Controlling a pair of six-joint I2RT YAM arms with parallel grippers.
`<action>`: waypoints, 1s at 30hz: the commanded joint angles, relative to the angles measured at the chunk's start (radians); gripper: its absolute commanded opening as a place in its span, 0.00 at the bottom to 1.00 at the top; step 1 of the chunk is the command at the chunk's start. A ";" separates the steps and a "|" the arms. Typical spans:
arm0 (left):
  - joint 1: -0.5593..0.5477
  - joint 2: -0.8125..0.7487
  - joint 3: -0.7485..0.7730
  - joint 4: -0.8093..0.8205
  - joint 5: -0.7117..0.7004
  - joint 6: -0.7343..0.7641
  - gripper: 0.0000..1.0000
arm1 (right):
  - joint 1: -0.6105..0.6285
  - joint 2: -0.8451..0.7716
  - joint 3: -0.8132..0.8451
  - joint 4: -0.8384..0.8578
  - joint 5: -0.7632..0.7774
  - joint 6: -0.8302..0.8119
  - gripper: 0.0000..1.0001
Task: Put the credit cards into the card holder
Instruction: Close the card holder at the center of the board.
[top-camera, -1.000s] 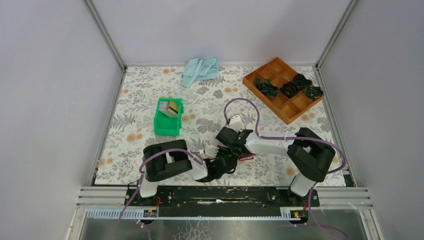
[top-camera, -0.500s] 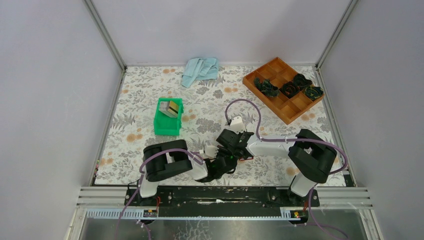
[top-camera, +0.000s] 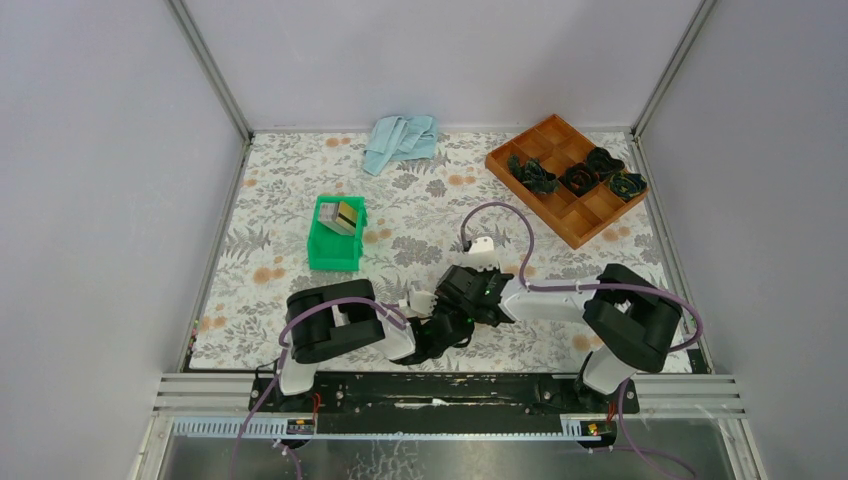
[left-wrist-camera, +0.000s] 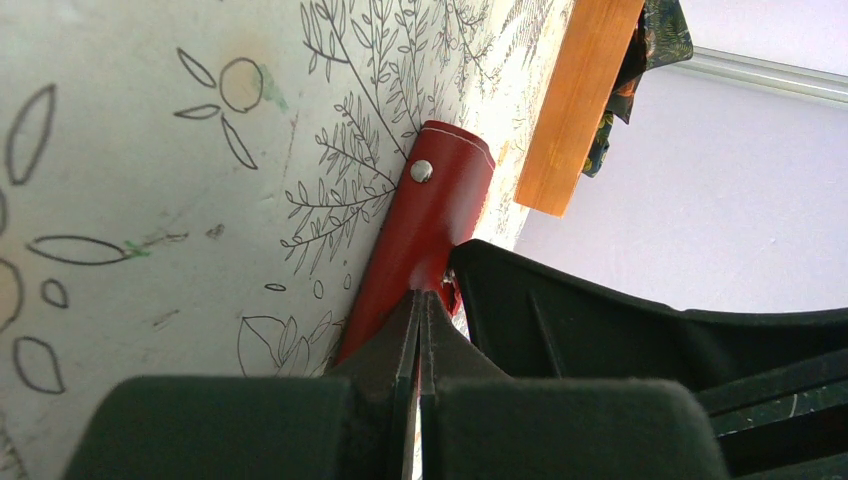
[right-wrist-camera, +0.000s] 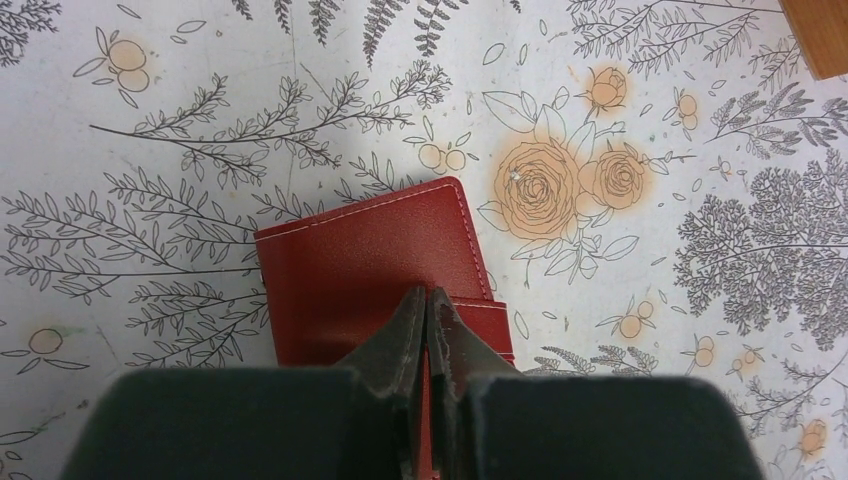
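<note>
A: Red card holder (right-wrist-camera: 370, 275) lies folded on the desk (right-wrist-camera: 640, 120), lower centre of the top view, under both wrists.
B: Change?
A: Yes, the right arm (top-camera: 545, 295) has tilted over it. The red sliver beside it is now covered.
B: Fingers?
A: Both pairs are together: left fingers (left-wrist-camera: 385, 360) at the snap tab (left-wrist-camera: 440, 190), right fingers (right-wrist-camera: 400, 335) on the cover. Pinching or pressing, can't tell.
B: Cards?
A: Gold credit cards (top-camera: 345, 216) sit untouched in the green bin (top-camera: 330, 255), upper left. Opening the holder comes first, I'd judge.
</note>
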 joint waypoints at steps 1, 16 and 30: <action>-0.013 0.088 -0.049 -0.340 0.076 0.062 0.00 | 0.033 0.044 -0.075 0.017 -0.215 0.120 0.00; -0.057 0.103 -0.029 -0.355 0.077 0.018 0.00 | 0.090 0.000 -0.215 0.032 -0.232 0.289 0.00; -0.093 0.111 0.008 -0.403 0.061 -0.019 0.00 | 0.122 -0.015 -0.350 0.113 -0.248 0.400 0.00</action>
